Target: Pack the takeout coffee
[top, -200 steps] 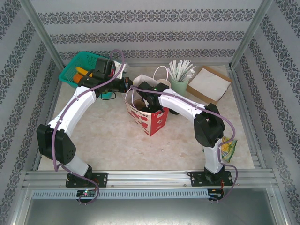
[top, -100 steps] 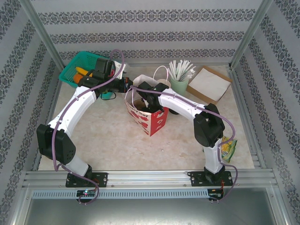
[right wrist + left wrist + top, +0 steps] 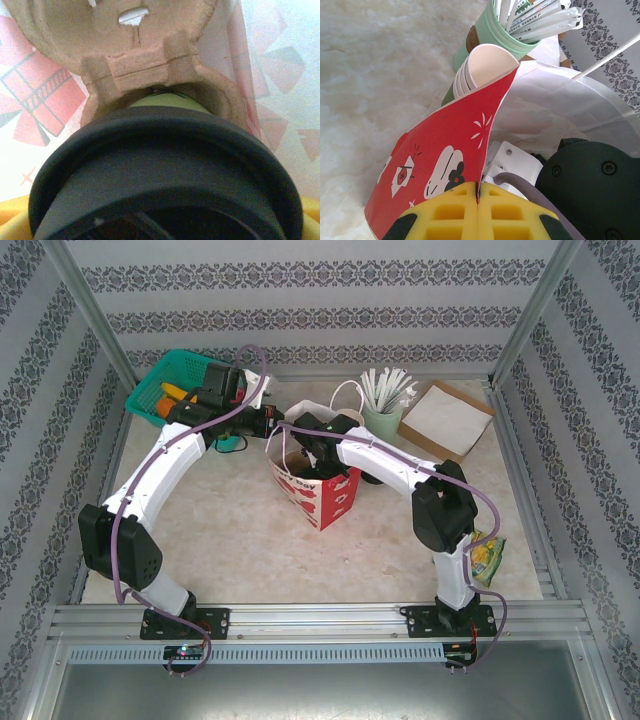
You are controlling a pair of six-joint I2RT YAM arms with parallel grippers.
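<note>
Right wrist: lid (image 3: pixel 165 170) hides cup (image 3: pixel 167 101) mostly.

Pale walls (image 3: pixel 300 325) with dark ornamental bands stand far, left and right. Metal posts (image 3: pixel 88 312) rise at the corners. The cream marbled desk (image 3: pixel 235 540) is evenly lit.

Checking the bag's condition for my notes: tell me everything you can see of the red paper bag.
The red paper bag stands upright and open at mid-table. It is red outside with white cartoon prints, white inside, and has a thin white loop handle. The left gripper is shut on its rim, holding the mouth open, and the right arm reaches in from above.
</note>
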